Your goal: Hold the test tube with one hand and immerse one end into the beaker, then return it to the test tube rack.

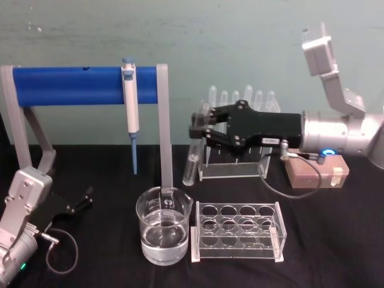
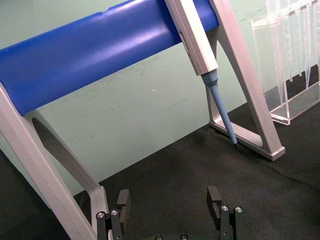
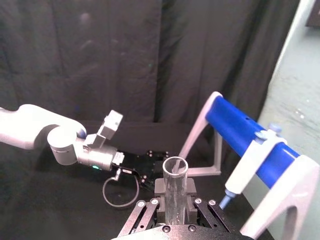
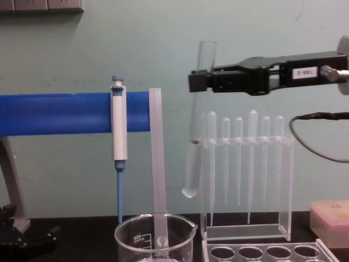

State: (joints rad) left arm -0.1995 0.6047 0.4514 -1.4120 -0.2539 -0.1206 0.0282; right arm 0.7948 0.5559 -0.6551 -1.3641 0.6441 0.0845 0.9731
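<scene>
Right gripper (image 1: 199,129): clamped on the test tube (image 1: 191,161) near its open top, above the beaker (image 1: 144,223) and to the beaker's right, with the fingers reaching in level.
Test tube: hangs below the fingers at a slight tilt, round closed end down and leaning toward the beaker. In the chest view that end is well above the beaker's rim, not in the liquid.
Why held high: gripping near the rim leaves most of the glass free below. The closed end can probably reach the liquid without the fingers meeting the beaker's wall.
Beaker: upright on the black table, partly filled with clear liquid, spout to its right.
Test tube rack (image 1: 236,218): just to the right of the beaker, all its holes empty. It is likely set close so the return is short.
Left gripper (image 1: 86,198): low on the table, well to the left of the beaker, fingers spread wide, holding nothing.
Step in hand: apparently bringing the tube over the beaker; the dip is not yet done.
</scene>
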